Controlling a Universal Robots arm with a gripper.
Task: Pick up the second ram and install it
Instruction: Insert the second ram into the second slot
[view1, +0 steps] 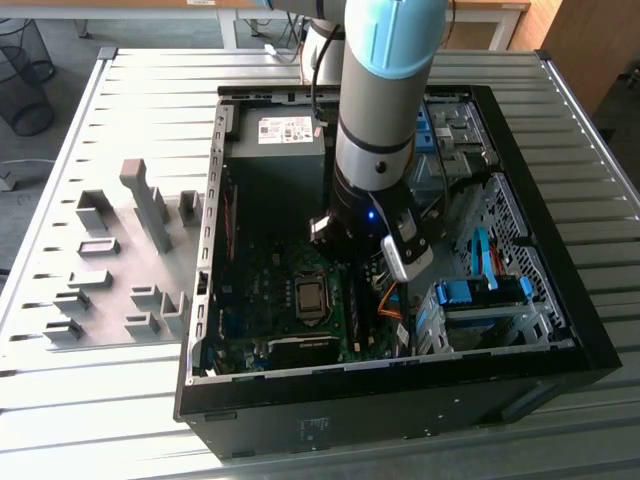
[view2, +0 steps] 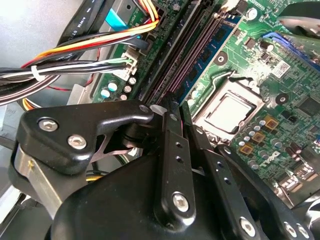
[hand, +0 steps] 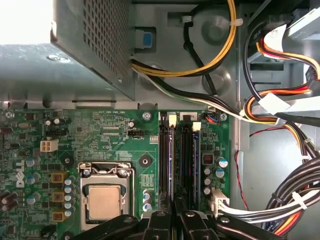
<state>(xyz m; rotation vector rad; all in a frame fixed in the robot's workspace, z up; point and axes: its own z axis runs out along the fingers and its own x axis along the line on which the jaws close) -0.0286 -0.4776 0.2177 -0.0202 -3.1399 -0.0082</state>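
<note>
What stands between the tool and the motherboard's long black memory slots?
Nothing visible: the tool hangs directly over the long black memory slots; the bundled black and coloured cables lie beside them, not across.

Cable bundle (hand: 280, 115) just beside the memory slots (hand: 177, 155), processor socket (hand: 104, 197) flanking opposite

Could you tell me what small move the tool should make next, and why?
Probably a slow, straight push down: the tool hangs over the memory slots, lined up along them, beside the CPU. What it holds is unclear.
</note>
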